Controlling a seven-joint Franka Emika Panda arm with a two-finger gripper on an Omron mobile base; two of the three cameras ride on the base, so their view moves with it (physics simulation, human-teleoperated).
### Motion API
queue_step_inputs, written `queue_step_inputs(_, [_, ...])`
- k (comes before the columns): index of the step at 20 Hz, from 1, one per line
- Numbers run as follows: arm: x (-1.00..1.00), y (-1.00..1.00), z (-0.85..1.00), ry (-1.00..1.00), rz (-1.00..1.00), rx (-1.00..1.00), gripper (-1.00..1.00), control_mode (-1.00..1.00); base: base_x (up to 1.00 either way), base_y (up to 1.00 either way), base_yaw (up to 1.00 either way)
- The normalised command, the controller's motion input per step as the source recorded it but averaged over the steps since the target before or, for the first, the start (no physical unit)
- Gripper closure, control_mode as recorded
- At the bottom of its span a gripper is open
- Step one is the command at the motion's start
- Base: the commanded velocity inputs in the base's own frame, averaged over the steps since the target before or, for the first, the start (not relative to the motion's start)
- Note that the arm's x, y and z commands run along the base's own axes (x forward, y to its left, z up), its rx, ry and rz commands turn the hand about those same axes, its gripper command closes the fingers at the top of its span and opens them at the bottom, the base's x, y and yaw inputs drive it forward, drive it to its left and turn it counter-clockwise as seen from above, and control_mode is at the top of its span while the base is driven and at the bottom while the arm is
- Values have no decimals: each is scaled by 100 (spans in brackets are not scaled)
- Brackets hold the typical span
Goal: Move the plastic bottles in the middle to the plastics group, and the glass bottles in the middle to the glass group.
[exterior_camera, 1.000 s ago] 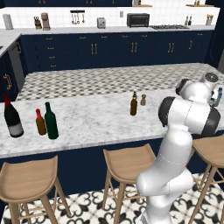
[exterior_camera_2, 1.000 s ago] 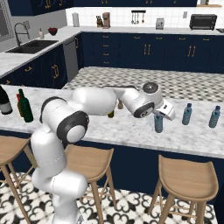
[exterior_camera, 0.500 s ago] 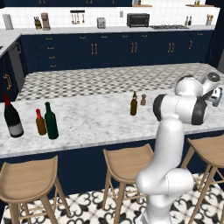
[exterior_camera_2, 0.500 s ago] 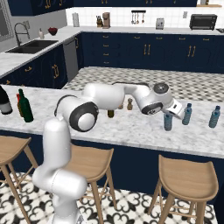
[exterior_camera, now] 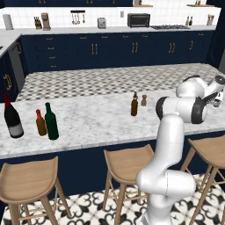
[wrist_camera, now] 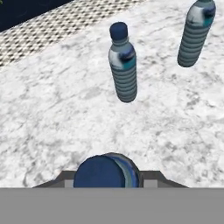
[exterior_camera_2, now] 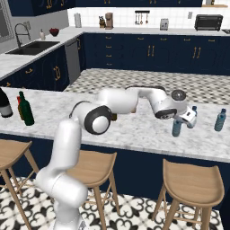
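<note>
- Kept the gripper (wrist_camera: 107,177) clenched around the small water bottle (exterior_camera_2: 177,128), with its dark cap seen between the two finger tips in the hand view.
- Carried that bottle further toward the counter's (exterior_camera_2: 134,134) right end over the last second, along the front edge, away from the middle.
- Brought it in just beside the plastics group: nearest teal bottle (wrist_camera: 124,65) straight ahead, second teal bottle (wrist_camera: 197,33) further toward the right corner.
- Could not tell whether the base had touched down on the marble yet; judged the plastic half of the task close to done, with only setting down and letting go left.
- Left the brown beer bottle (exterior_camera: 134,104) standing at the middle of the counter, next to the small shaker (exterior_camera: 143,100); judged it the next thing to fetch.
- Saw the green bottle (exterior_camera: 51,122) already at the far left end, just beside the amber bottle (exterior_camera: 41,123) and near the big wine bottle (exterior_camera: 13,117).
</note>
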Motion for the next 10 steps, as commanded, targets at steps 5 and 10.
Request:
queue_step_inputs(5, [19, 0, -30, -3, 0, 0, 100, -100, 0, 0, 0])
queue_step_inputs(10, [34, 0, -18, -7, 0, 0, 100, -100, 0, 0, 0])
